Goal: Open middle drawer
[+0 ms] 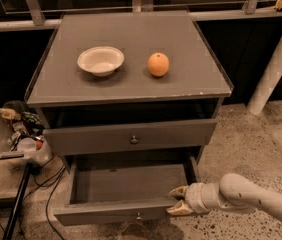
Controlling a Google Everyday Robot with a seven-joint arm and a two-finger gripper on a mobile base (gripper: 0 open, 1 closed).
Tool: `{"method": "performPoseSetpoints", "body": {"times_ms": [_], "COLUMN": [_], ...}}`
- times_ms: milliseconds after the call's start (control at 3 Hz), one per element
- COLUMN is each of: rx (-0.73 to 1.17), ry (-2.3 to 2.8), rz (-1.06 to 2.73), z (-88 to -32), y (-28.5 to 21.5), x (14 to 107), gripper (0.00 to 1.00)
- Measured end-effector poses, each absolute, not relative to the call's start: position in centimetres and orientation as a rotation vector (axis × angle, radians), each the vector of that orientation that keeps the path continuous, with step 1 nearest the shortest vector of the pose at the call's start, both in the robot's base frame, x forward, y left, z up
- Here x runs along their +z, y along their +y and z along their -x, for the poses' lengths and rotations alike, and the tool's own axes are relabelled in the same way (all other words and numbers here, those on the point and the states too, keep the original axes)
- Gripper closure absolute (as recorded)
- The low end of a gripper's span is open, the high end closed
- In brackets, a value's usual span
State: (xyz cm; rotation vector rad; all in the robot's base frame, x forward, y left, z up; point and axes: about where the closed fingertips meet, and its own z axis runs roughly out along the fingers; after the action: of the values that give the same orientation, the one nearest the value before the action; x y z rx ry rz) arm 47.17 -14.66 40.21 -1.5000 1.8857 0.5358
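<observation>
At lower right of the camera view, I note the claw (177, 201) on the end of a pale arm (241, 196) that reaches in from the right edge, low over the speckled floor (251, 139). Its two tan fingers (178, 190) are spread apart, one above the other as seen, at the right front corner of the middle drawer (126, 184). I see nothing pinched between them, and I cannot tell whether either tip touches the wood. The middle drawer stands pulled well out of the grey cabinet, its shallow grey box exposed, with nothing visible inside. Its front faces the camera at the bottom of the view, with a small round knob (138, 216) at its centre, to the left of the claw and apart from it. Directly above sits the upper drawer (91, 139), its flat grey front carrying its own small handle (134, 139). A dark gap runs between that front and the overhanging counter (131, 86); I cannot tell whether this drawer is fully home. On the counter a white bowl (100, 60) rests upright at left of centre, and an orange (158, 64) sits near it on the right, the two apart. Left of the cabinet a clear bin (1, 144) holds assorted small items, with dark cables (51, 184) trailing on the floor beneath. A white pillar (276, 66) leans across the right background.
</observation>
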Motion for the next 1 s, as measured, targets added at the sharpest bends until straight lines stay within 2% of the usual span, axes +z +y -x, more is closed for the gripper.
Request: {"method": "performPoseSetpoints", "body": {"times_ms": [333,667,1000], "rx": [0.536,0.536,0.535], "ry": [1.886,1.886,1.886], "rz": [1.500,1.500,1.500], "z": [-47.17,-47.17,-47.13], "y": [-14.66,-14.66,-14.68], "x": [40.21,40.21,40.21], "gripper": [0.35,0.37,0.68]}}
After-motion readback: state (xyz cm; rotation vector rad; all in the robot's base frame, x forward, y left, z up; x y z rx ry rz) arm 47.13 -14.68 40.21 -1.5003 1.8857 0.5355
